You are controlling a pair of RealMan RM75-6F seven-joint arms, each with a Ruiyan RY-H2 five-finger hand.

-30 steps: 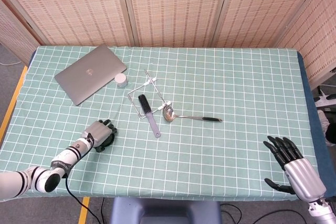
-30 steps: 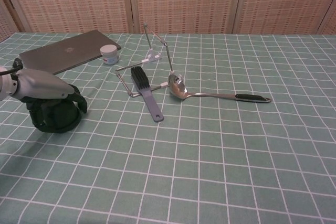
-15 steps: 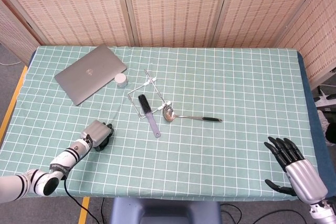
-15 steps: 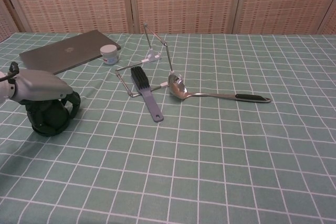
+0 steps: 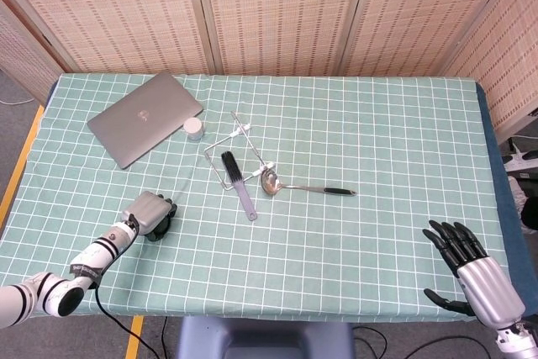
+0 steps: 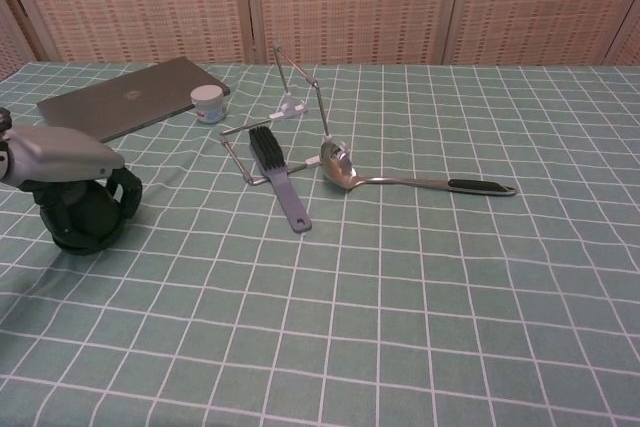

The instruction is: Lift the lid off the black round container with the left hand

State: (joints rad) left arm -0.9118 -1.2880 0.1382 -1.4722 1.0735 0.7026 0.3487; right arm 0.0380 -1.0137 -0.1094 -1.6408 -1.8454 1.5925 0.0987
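The black round container (image 6: 80, 222) stands on the green checked cloth at the front left, mostly covered from above by my left hand (image 6: 62, 154). The hand's palm lies over its top and the dark fingers (image 6: 125, 192) curl down its sides, gripping it. I cannot tell the lid from the body. In the head view the left hand (image 5: 148, 210) hides all but a dark edge of the container (image 5: 161, 227). My right hand (image 5: 467, 265) hovers at the table's front right corner, fingers spread and holding nothing.
A closed grey laptop (image 5: 145, 118) lies at the back left with a small white jar (image 5: 194, 129) beside it. Mid-table lie a wire stand (image 5: 238, 142), a black-bristled brush (image 5: 235, 176) and a metal ladle (image 5: 304, 186).
My left hand and the black container under it have shifted leftward and a little toward the table's front edge. The right hand has barely moved.
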